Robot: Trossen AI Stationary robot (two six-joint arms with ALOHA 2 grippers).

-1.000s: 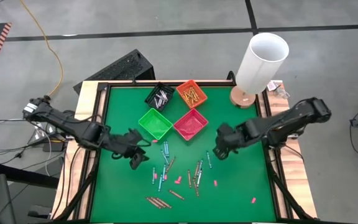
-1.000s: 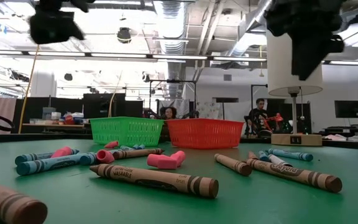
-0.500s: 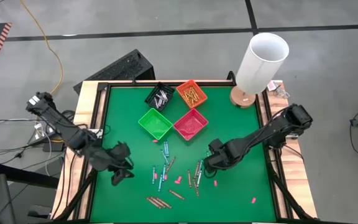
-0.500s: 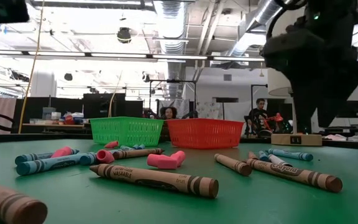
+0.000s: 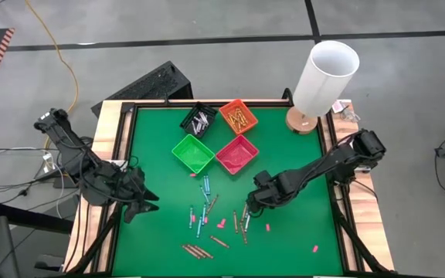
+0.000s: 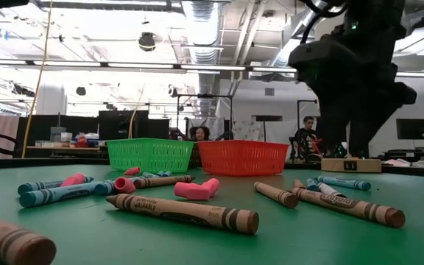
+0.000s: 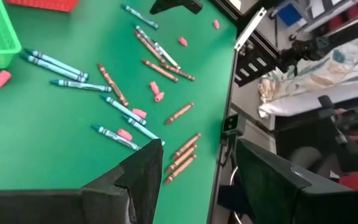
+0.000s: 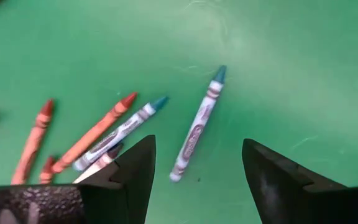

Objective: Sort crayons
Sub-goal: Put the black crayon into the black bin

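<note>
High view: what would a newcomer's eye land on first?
The loose crayons scattered over the middle of the green table, with the right hand open just above a teal crayon. Behind them four small bins cluster at the far side, and a tall white lamp stands at the far right corner.

Four bins (image 5: 216, 136) clustered at table's (image 5: 300, 232) far middle, two by two. Lamp (image 5: 324, 77) at far right corner, just inside table frame. Crayons (image 5: 205, 208) scattered mid-table, nearer than bins; small group (image 5: 196, 251) near front edge. Right gripper (image 5: 251, 202) just right of scatter, above single crayon (image 8: 197, 124). Left gripper (image 5: 140, 202) well left of scatter, near left edge.
</note>
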